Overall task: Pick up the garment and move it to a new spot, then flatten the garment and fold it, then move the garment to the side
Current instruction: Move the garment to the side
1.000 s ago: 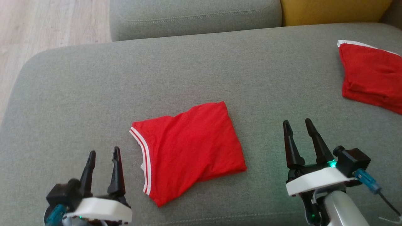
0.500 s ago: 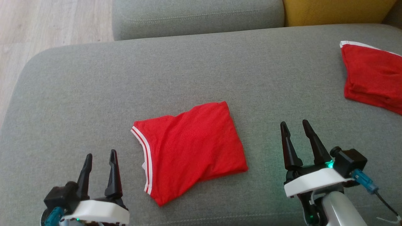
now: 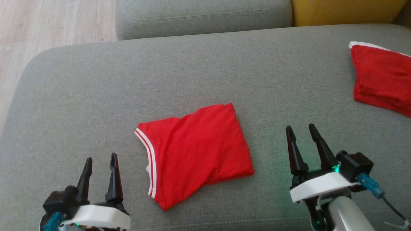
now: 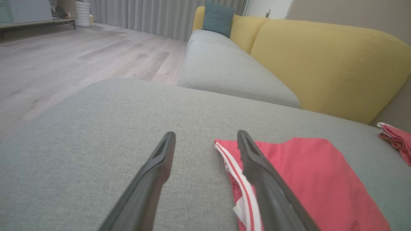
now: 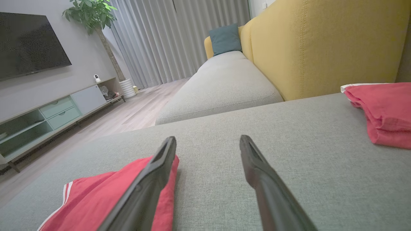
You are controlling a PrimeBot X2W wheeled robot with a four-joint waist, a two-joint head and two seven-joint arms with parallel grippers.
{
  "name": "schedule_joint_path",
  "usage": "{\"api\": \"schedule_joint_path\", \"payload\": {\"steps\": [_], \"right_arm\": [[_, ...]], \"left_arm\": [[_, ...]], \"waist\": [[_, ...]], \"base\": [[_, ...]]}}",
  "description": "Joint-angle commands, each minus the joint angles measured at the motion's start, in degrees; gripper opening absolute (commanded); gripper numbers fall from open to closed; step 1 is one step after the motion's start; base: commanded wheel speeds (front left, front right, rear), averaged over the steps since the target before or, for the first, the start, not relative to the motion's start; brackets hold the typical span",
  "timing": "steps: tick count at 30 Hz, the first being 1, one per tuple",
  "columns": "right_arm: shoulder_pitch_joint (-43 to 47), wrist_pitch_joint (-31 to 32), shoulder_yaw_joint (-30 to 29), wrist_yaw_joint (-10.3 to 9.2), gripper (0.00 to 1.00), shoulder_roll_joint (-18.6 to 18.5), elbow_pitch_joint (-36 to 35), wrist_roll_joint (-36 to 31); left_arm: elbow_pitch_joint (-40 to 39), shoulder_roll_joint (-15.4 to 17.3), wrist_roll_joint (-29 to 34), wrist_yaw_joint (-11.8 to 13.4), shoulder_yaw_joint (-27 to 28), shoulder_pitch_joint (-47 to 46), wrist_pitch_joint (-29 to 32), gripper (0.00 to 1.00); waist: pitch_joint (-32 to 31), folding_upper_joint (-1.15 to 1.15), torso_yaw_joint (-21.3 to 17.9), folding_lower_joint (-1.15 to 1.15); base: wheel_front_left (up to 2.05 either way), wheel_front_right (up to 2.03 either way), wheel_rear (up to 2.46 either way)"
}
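The garment lies folded into a rough red rectangle on the grey sofa seat, its white-and-red striped trim along its left edge; no lettering shows. My left gripper is open, low at the left, just left of that trim. The left wrist view has the garment partly behind the right finger of the open left gripper. My right gripper is open, off the garment's right side with bare cushion between them. In the right wrist view the garment sits behind the left finger of the right gripper.
Another folded red cloth with a white edge lies at the seat's far right. A second grey cushion and a yellow backrest are beyond. Wood floor drops off past the seat's rounded left edge.
My left gripper has drawn back a little toward the bottom edge, and the right one slightly too. The view shifted a touch. The garment lies as before.
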Motion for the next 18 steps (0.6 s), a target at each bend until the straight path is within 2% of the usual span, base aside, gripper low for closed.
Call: {"api": "schedule_joint_path", "payload": {"steps": [1,5,8,13,18], "right_arm": [[-2.55,-0.63,1.48,0.39,1.00,0.27,-1.36,-0.69],[-4.13,1.41,2.38,0.39,1.00,0.27,-0.10,-1.65],[-6.28,5.94,2.50,0.39,1.00,0.27,0.49,-2.10],[-10.57,19.54,3.98,0.39,1.00,-0.43,1.90,0.41],[-14.47,31.61,7.01,0.39,1.00,-4.26,2.83,5.78]], "left_arm": [[-1.69,-0.24,0.65,-0.24,1.92,-2.36,-0.71,1.00],[-1.67,-0.30,0.77,-0.35,1.63,-2.63,-0.71,1.00],[-1.53,-0.33,0.58,-0.33,1.36,-2.80,-0.71,1.00],[-1.12,-0.38,-0.36,-0.22,0.35,-3.03,-0.71,1.00],[-0.95,-0.39,-1.87,0.46,-1.13,-3.48,-0.71,1.00]], "waist": [[0.00,0.00,0.07,0.00],[0.28,0.00,0.74,0.00],[0.53,0.00,1.47,0.00],[0.84,0.00,3.29,0.00],[1.36,0.00,5.78,0.00]], "base": [[0.00,0.00,0.00],[0.00,0.00,0.00],[0.00,0.00,0.00],[0.00,0.00,0.00],[0.00,0.00,0.00]]}}
